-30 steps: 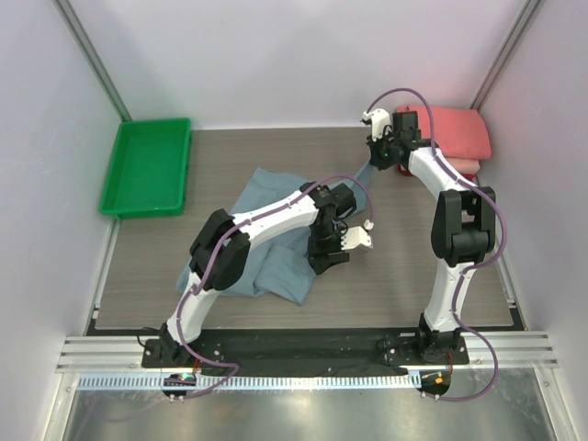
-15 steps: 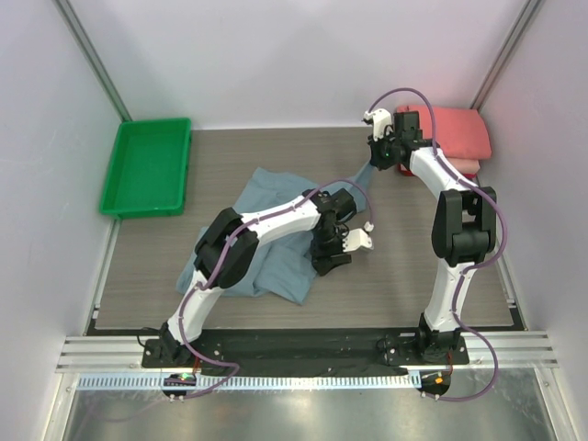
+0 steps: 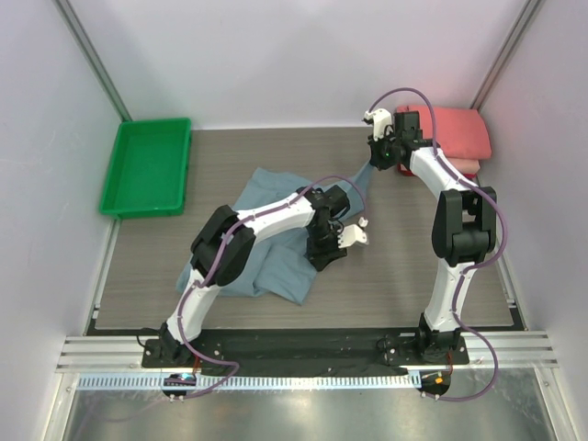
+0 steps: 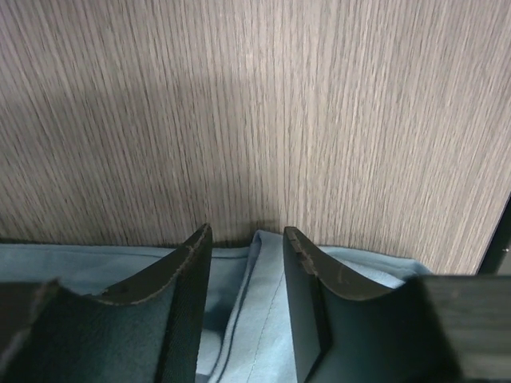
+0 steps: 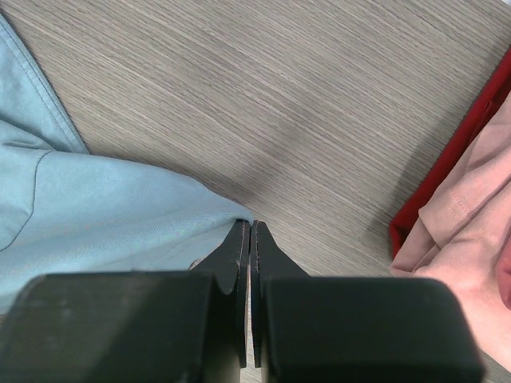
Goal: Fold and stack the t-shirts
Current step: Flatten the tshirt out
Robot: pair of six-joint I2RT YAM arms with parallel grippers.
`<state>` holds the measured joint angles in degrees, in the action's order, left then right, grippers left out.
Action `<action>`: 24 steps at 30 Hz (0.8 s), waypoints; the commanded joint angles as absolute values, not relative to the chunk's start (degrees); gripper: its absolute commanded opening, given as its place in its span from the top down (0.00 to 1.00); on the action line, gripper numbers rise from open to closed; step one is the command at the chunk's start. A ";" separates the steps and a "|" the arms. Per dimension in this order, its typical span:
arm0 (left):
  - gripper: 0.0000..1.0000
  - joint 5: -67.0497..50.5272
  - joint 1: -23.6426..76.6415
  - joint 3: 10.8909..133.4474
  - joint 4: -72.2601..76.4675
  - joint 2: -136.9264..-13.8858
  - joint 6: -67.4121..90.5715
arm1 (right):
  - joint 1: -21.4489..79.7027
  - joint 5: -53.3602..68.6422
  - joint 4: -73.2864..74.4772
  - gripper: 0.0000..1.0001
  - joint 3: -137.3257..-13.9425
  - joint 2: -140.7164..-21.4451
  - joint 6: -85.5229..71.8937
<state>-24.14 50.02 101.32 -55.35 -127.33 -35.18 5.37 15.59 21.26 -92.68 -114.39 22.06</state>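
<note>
— Spreading looks like the step: the blue-grey t-shirt (image 3: 262, 193) lies rumpled on the table (image 3: 413, 276), one corner pinched in the right gripper (image 5: 250, 230), jaws together.
— And the left gripper (image 4: 246, 239)?
— Jaws apart astride a hem fold; it needs to clamp, then pull flat.

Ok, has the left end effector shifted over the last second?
Yes, slightly. The left end effector has edged down, toward the table, over the blue-grey t-shirt.

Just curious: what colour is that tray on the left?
The tray is bright green, clearest from the top camera.
</note>
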 commanded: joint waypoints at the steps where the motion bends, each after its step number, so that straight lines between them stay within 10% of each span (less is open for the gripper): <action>1: 0.59 -23.47 49.39 98.26 -58.97 -127.88 -35.77 | 5.01 15.73 19.34 0.99 -94.31 -113.82 21.62; 10: 0.60 -22.59 49.31 96.77 -59.94 -127.71 -36.65 | 5.01 15.73 19.16 0.99 -93.96 -113.99 21.36; 17: 0.98 -22.59 49.48 99.75 -61.78 -127.09 -37.44 | 5.01 15.56 19.16 0.99 -93.61 -112.77 21.36; 24: 1.00 -20.40 48.17 118.62 -73.28 -124.64 -35.86 | 4.92 14.50 21.79 0.99 -97.80 -109.60 22.32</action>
<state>-21.80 49.52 108.16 -66.50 -127.59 -36.38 5.34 15.40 22.06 -93.06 -114.34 22.11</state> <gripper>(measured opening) 0.011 0.027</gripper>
